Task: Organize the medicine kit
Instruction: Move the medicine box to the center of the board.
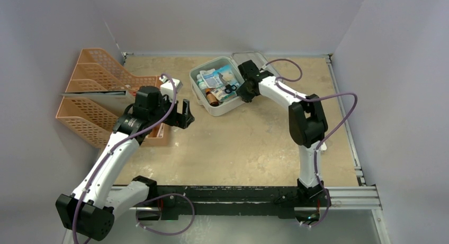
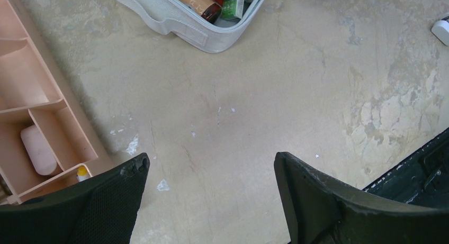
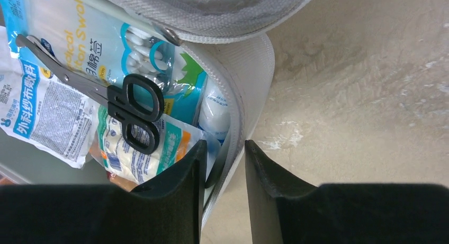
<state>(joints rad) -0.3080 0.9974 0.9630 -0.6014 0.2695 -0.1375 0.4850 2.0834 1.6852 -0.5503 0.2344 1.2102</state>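
Toward the far middle of the table (image 1: 238, 148) sits the medicine kit (image 1: 217, 109), open and packed, its lid (image 3: 212, 19) folded back behind it. The right gripper (image 3: 225, 148) straddles the case's right-hand wall, one finger inside and one outside. The jaws are drawn narrow around that wall, but a dark sliver shows by the inner finger, so I cannot tell whether they are actually pinching it. The left gripper (image 2: 210, 159) hangs spread wide over bare tabletop, holding nothing, with the orange file trays (image 1: 84, 111) and a peach divided organiser (image 2: 32, 96) to its left.

I judge the case to be a soft shell. The fabric wall would flex under a pinch, and with a full load it probably sags and drags rather than lifting cleanly by one edge. The stiffer zip rim or a corner looks like the better hold, with the other arm steadying it. The contents seem light and slippery: crinkly packets of cotton swabs (image 3: 106, 48) and gauze (image 3: 42, 122), loose black-handled scissors (image 3: 132, 117) lying on top, and a brown bottle (image 2: 196, 0).

Much is hidden. The right arm covers most of the lid from above, the lower layers of the kit are buried, and a small white object (image 2: 442, 31) is cut off at the edge of the left wrist view.
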